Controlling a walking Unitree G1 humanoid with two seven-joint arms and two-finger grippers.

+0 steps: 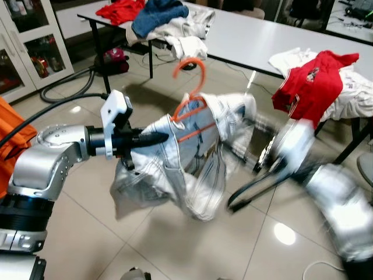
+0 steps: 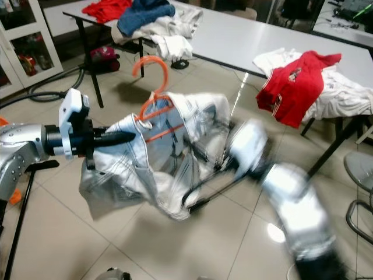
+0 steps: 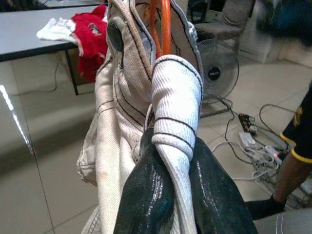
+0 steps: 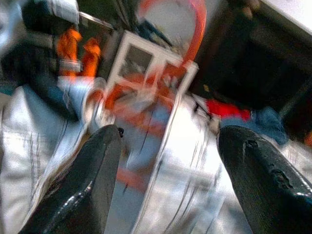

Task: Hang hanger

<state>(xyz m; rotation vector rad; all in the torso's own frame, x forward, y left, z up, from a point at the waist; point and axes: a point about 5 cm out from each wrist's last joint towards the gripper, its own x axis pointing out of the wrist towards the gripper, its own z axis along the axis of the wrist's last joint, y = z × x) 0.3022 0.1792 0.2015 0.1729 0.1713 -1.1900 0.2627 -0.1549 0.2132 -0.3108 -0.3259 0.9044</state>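
Centrally, above the tiled floor (image 1: 76, 233): orange hanger (image 1: 195, 81) carrying a white denim garment (image 1: 192, 169), hook uppermost, held in mid-air. Left gripper (image 1: 152, 139) reaching in from the left at the garment's shoulder; fingers (image 3: 151, 195) pressed together on a rolled fold of the white fabric, per left wrist view. Right gripper (image 1: 242, 195) blurred, low and to the right of the garment, just beside its hanging edge; fingers (image 4: 87, 180) spread wide, nothing between them, with garment and hanger ahead of them in right wrist view. Contact with the cloth cannot be told.

Behind: white table (image 1: 256, 41) bearing a heap of clothes (image 1: 169, 20), red, blue and white. Further right, red shirt (image 1: 309, 81) draped over pale laundry at the table's edge. Glass-fronted cabinet (image 1: 29, 41) at far left. A person's leg (image 3: 292, 165) and a floor fan (image 3: 219, 73) visible in left wrist view.
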